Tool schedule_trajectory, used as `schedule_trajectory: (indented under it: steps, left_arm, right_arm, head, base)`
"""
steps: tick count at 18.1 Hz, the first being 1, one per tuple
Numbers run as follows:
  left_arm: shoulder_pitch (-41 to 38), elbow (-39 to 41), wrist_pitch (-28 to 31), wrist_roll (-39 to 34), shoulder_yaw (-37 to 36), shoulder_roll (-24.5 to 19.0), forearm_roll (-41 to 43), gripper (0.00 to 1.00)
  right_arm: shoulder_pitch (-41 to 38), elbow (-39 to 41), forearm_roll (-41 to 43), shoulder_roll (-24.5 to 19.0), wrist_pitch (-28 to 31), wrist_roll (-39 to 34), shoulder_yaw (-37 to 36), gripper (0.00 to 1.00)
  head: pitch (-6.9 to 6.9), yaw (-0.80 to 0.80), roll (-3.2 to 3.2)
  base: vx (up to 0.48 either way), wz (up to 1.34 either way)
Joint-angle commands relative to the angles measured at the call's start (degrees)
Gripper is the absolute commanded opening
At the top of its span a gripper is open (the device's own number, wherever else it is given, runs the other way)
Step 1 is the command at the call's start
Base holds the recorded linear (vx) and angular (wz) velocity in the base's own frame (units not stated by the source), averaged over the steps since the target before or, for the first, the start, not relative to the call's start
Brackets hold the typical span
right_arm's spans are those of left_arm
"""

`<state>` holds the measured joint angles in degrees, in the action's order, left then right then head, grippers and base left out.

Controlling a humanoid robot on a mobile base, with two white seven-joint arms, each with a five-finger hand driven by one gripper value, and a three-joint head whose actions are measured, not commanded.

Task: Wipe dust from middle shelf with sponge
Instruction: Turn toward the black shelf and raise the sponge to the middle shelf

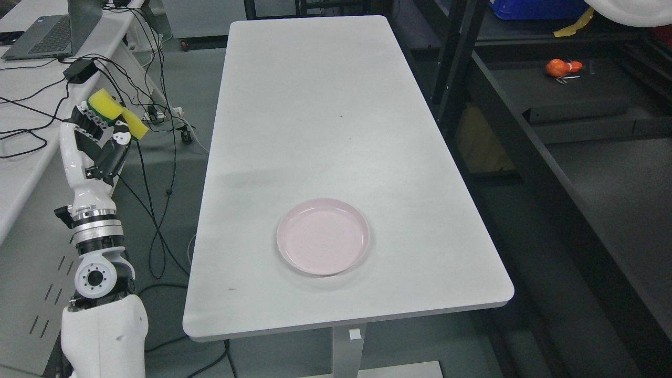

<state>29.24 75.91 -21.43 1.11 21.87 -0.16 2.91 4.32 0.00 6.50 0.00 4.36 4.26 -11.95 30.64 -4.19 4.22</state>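
My left hand (102, 134) is raised at the far left, off the left side of the white table (325, 105). Its fingers are curled around a yellow sponge with a green scouring layer (116, 113), which sticks out above the hand. A dark metal shelf unit (577, 110) stands to the right of the table, with flat dark shelf surfaces at two levels. The hand and sponge are far from the shelf, across the table's full width. My right arm is not in view.
An empty pink plate (323, 236) sits on the near half of the table. A small orange object (562, 67) lies on the far shelf surface. A desk with a laptop (47, 31) and tangled cables (152, 105) is at the left.
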Motion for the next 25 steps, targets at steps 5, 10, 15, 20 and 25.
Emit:
schedule_trajectory:
  steps: [5,10,15,20,25]
  left_arm:
    - [-1.2,2.0,0.0,1.9,-2.3,-0.8,0.0,0.0]
    - [-1.1,2.0,0.0,1.9,-4.7,-0.8,0.3,0.0]
    - [-0.3,2.8,-0.1,5.2,-11.2,-0.8,3.6,0.0]
    - [-1.5,6.7,-0.2,6.2,-19.2,-0.8,5.8,0.01]
    - [-7.1,11.0,-0.6,6.2,-22.0,-0.8,6.0,0.01]
  right_arm:
    - [0.0,1.0,0.0,1.0,0.0,0.0,0.0,1.0]
    - [0.0,1.0,0.0,1.0,0.0,0.0,0.0,1.0]
    - [0.0,1.0,0.0,1.0,0.0,0.0,0.0,1.0]
    - [0.0,1.0,0.0,1.0,0.0,0.0,0.0,1.0]
    - [0.0,1.0,0.0,1.0,0.0,0.0,0.0,1.0]
  head:
    - [0.0,0.0,0.0]
    - [0.0,0.0,0.0]
    - [0.0,0.0,0.0]
    - [0.0,0.0,0.0]
    - [0.0,0.0,0.0]
  base:
    - [-0.09,-0.06]
    - [-0.176,-0.3]
    - [-0.203,-0.67]
    - [-0.246,-0.79]
    - [-0.245,-0.85]
